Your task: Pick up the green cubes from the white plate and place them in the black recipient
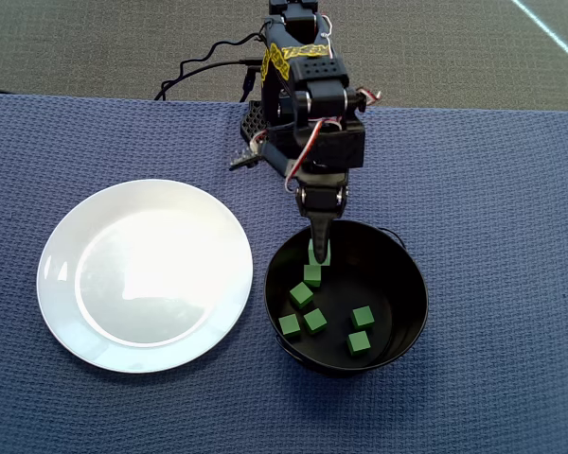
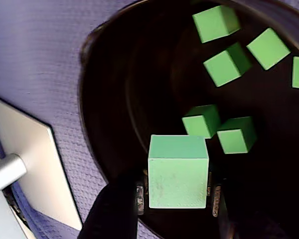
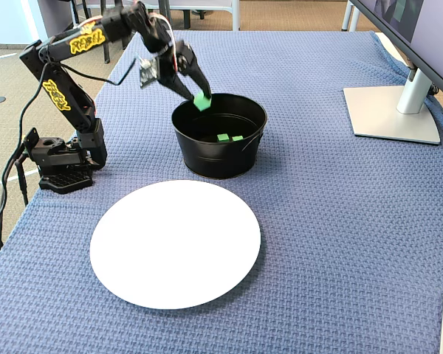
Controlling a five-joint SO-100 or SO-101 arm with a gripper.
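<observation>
My gripper is shut on one green cube and holds it just inside the black pot's rim on the side of my base. In the wrist view the held cube sits between the two jaws of the gripper, above the pot's dark inside. Several green cubes lie loose on the pot's bottom; they also show in the wrist view. The white plate lies left of the pot and holds no cubes. In the fixed view the gripper holds the cube over the pot.
The arm's base stands at the blue cloth's edge, behind the pot in the overhead view. A monitor stand stands on the cloth at the right in the fixed view; its white base also shows in the wrist view. Cables trail off behind the base.
</observation>
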